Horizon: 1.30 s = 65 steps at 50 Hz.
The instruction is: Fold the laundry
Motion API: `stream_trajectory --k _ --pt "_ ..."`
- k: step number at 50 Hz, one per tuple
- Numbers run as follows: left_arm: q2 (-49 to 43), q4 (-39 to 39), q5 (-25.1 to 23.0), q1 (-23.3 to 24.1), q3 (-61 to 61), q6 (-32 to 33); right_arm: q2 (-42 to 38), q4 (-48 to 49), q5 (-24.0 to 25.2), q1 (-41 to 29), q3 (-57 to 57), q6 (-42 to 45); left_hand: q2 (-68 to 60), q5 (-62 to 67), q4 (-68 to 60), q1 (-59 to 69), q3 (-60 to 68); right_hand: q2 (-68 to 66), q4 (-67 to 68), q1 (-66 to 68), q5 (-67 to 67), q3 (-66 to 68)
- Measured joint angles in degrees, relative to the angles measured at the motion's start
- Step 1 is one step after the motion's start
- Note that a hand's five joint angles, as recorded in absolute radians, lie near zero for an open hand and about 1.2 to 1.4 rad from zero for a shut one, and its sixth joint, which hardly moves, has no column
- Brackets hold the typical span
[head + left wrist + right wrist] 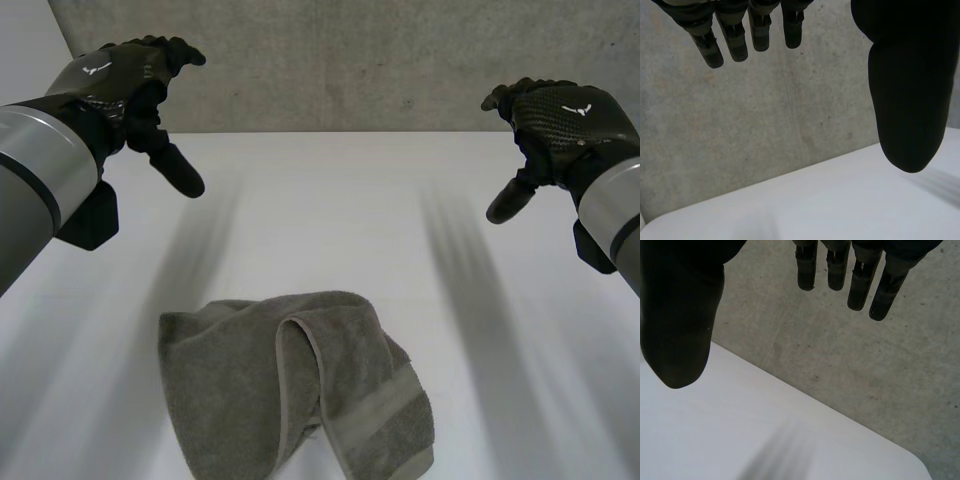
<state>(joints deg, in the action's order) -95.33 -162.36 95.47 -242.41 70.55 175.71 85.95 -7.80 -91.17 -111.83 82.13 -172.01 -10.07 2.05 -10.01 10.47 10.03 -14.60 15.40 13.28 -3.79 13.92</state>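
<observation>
A grey towel (300, 390) lies crumpled on the white table (330, 220) near its front edge, one banded end folded loosely over the rest. My left hand (130, 85) hovers high over the table's far left, well away from the towel, open and empty. My right hand (550, 125) hovers over the far right, also open and empty. In the left wrist view the fingers (735, 35) hang straight with the thumb (907, 100) apart. The right wrist view has the fingers (860, 280) straight and the thumb (677, 325) spread wide.
A concrete wall (350, 60) stands right behind the table's far edge. The same wall (765, 125) and the table's rounded far corner (910, 465) appear past the hands in the wrist views.
</observation>
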Motion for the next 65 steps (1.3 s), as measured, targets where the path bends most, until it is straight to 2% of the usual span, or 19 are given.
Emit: stream_trajectory --k 8,20,25,31,37,40,44,45,47,49,58,65 --pt "-0.01 1.95 -0.38 -0.75 -0.09 -0.09 -1.28 -0.29 -1.96 -1.39 -1.81 0.71 0.0 0.0 0.0 0.0 0.0 0.0 0.0 0.0 0.0 0.0" --pt "0.0 1.92 -0.51 -0.66 0.49 -0.17 -1.13 -0.15 -0.05 -1.39 -1.09 2.52 -0.02 0.0 -0.03 0.0 0.03 0.0 0.0 0.0 0.0 0.0" --pt "1.04 2.6 -0.5 -0.5 2.53 -0.2 -0.99 -2.92 3.34 -1.42 -0.99 7.97 -5.81 4.09 -5.75 5.38 5.87 0.0 0.0 0.0 0.0 0.0" --pt "5.32 3.37 -0.59 -0.58 10.56 0.1 -0.41 -10.71 11.09 -1.5 1.68 15.35 -7.59 5.7 -7.59 7.19 7.6 0.0 0.0 0.0 0.0 0.0" --pt "9.79 2.21 -1.38 -1.02 21.64 0.53 0.98 -13.66 19.4 -1.48 7.78 17.57 -8.11 6.29 -8.08 7.64 8.13 0.0 0.0 -0.01 0.0 0.0" --pt "11.6 1.75 -3.54 -1.25 27.37 0.64 1.69 -12.92 23.45 -1.47 12.04 18.37 -8.17 6.31 -8.21 7.73 8.2 0.0 0.0 -0.01 0.0 0.0" --pt "13.22 1.28 -9.96 -2.2 35.73 1.33 2.21 -9.19 27.91 -1.5 19.51 20.54 -8.13 6.21 -8.19 7.71 8.17 0.0 0.0 -0.02 0.0 0.0" --pt "13.22 1.28 -9.96 -2.2 35.73 1.33 2.21 -9.19 27.91 -1.5 19.51 20.54 -8.13 6.21 -8.19 7.71 8.17 0.0 0.0 -0.02 0.0 0.0" --pt "13.59 0.66 -14.43 -3.65 40.74 3.02 2.22 -5.25 29.54 -1.57 24.53 22.38 -8.04 6.12 -8.08 7.54 8.09 0.0 0.0 -0.02 0.0 0.0" --pt "13.58 -0.17 -16.64 -4.96 43.55 4.76 2.14 -2.72 30.11 -1.7 27.16 23.34 -7.98 5.93 -8.05 7.53 8.02 0.0 0.0 -0.02 0.0 0.0" --pt "12.55 -9.61 -21.04 -11.68 53.33 15.14 1.11 9.41 33.27 -4.04 37.56 27.45 -5.1 2.98 -5.25 4.84 5.15 0.0 0.0 -0.02 0.0 0.0" --pt "11.25 -17.18 -23.88 -13.51 57.6 19.41 -1.19 13.56 34.86 -5.76 41.46 30.42 -3.15 1.29 -3.25 2.95 3.29 0.0 0.0 -0.02 0.0 0.0"
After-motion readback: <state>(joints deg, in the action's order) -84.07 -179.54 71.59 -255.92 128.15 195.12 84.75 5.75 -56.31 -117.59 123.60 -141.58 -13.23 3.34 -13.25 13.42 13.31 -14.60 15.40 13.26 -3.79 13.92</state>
